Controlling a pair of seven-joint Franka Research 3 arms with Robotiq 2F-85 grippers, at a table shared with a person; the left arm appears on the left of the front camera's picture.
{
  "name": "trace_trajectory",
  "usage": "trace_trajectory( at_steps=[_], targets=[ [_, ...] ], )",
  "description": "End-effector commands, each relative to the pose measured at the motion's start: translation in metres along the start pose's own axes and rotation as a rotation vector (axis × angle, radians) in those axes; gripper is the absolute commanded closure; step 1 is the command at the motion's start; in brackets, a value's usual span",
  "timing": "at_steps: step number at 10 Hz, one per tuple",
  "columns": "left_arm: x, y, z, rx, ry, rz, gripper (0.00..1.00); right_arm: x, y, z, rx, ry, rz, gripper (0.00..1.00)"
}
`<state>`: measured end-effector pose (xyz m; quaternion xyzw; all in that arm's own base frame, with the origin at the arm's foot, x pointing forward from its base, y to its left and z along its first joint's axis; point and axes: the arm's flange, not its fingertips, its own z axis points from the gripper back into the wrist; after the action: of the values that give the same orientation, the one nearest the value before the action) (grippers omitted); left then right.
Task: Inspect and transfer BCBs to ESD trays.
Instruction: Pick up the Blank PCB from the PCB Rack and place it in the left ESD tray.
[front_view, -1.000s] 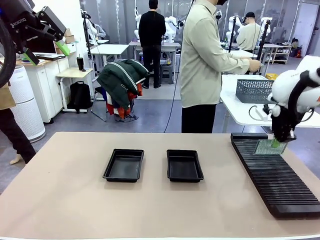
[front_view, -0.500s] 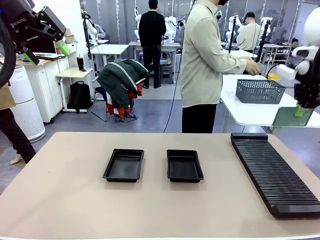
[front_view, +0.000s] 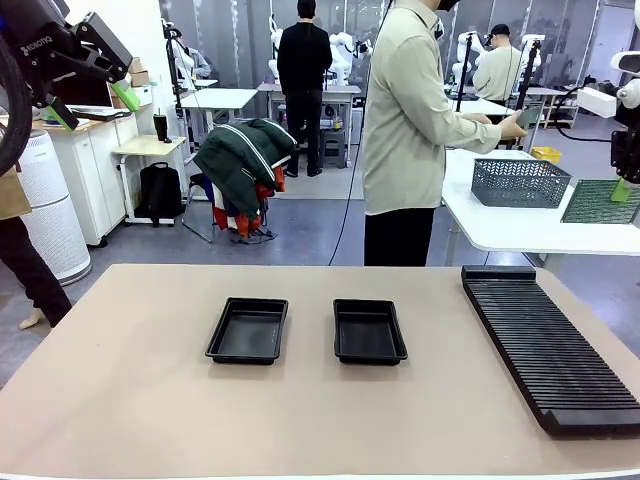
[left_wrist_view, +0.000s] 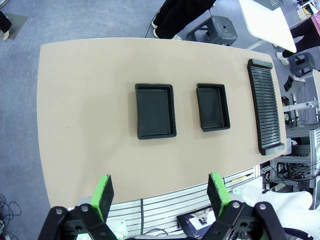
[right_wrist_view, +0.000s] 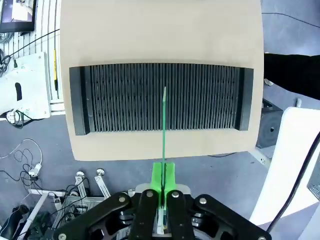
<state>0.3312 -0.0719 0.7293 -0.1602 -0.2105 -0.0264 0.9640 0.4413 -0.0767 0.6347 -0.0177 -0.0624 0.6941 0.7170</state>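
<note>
front view: the right gripper is clamped on one edge of a bcb, held high above the slotted rack. both esd trays sit empty, left of the rack. the left gripper hangs released, far left of the rack.

left wrist view: the pads stand spread with nothing between them.

right wrist view: the bcb shows edge-on above the rack. judgement: the board is thin, light and stiff but brittle. grip only the bare margin and avoid flexing.
</note>
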Motion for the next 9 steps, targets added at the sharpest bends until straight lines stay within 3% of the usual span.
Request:
trace_trajectory(
  at_steps=[1,9],
  targets=[
    [-0.0003,0.0012,-0.0003,0.000,0.001,0.003,0.00,0.0010,0.0003,0.0002,0.000,0.000,0.002,1.00],
    [-0.0003,0.0012,-0.0003,0.000,0.001,0.003,0.00,0.0010,0.0003,0.0002,0.000,0.000,0.002,1.00]
  ],
)
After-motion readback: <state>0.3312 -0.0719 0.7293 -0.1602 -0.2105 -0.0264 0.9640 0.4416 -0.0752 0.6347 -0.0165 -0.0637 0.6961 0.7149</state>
